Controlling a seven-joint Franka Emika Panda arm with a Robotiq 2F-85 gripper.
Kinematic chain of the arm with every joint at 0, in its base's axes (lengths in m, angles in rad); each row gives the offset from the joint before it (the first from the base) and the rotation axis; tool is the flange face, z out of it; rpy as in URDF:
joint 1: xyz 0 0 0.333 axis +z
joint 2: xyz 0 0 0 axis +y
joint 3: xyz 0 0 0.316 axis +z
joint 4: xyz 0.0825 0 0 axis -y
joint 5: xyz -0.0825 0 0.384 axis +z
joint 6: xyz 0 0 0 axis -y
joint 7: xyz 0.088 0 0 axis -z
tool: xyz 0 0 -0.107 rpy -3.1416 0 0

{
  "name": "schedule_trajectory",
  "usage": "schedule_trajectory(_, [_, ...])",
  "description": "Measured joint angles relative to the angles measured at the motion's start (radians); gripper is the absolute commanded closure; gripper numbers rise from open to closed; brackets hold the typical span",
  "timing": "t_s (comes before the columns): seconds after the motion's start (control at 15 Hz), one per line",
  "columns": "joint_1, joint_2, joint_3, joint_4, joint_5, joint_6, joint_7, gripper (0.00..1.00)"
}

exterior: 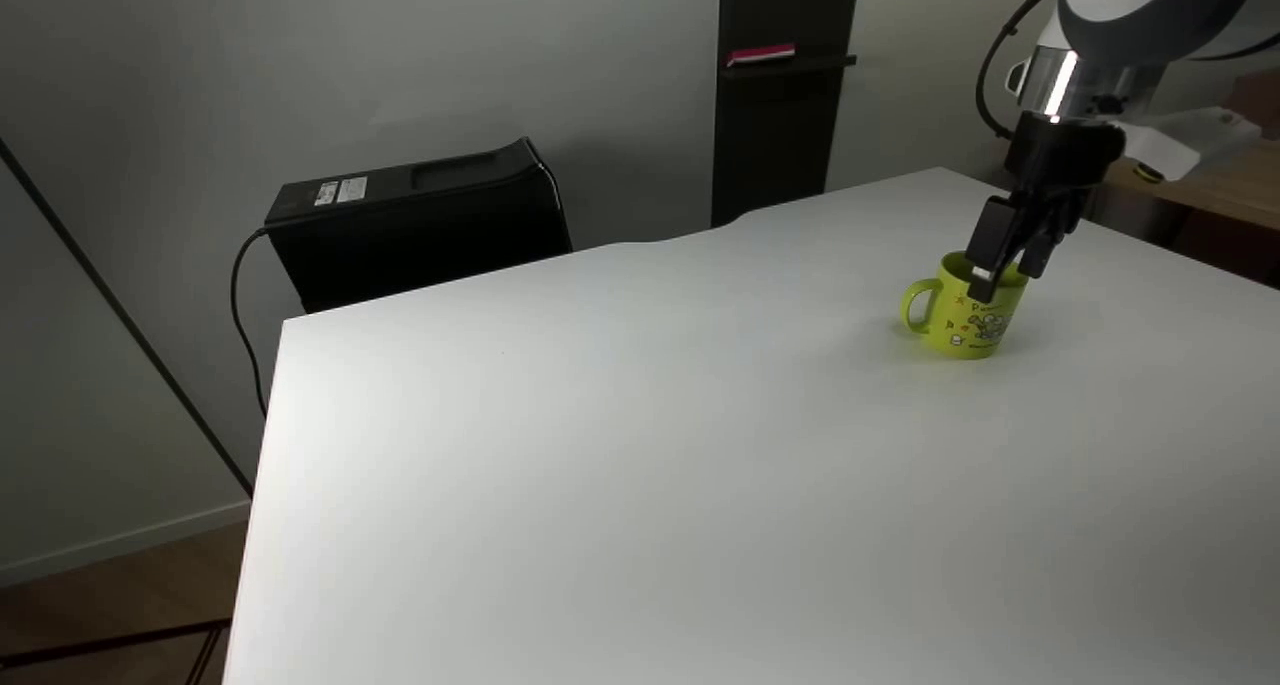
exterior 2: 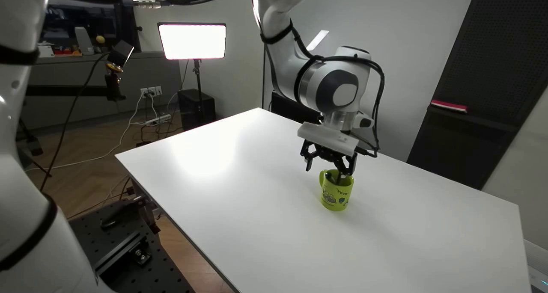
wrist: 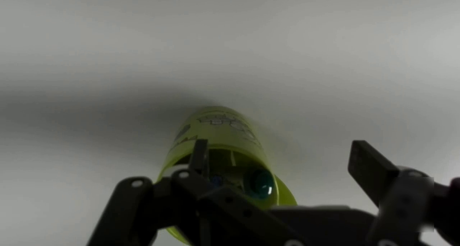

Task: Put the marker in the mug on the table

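Observation:
A yellow-green mug with printed drawings stands upright on the white table in both exterior views (exterior: 958,323) (exterior 2: 335,197). The wrist view also shows the mug (wrist: 230,133). A marker with a dark teal end (wrist: 263,184) is inside the mug, leaning against the inner wall. Its dark end also shows at the mug's mouth in an exterior view (exterior 2: 328,176). My gripper (wrist: 282,158) is open with nothing between its fingers. One finger is over the mug's mouth and the other is off to the handle side. The gripper is just above the mug in both exterior views (exterior 2: 326,170) (exterior: 1010,270).
The white table (exterior: 600,445) spreads around the mug. A black box-shaped device (exterior: 420,225) stands beyond the table's edge. A bright light panel (exterior 2: 192,41) stands behind the table. A dark cabinet (exterior 2: 479,83) with a red item is by the wall.

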Motion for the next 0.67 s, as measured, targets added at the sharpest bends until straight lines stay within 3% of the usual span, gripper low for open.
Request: schedule_trajectory(0.67, [-0.002, 0.001, 0.000, 0.006, -0.014, 0.028, 0.010, 0.00])
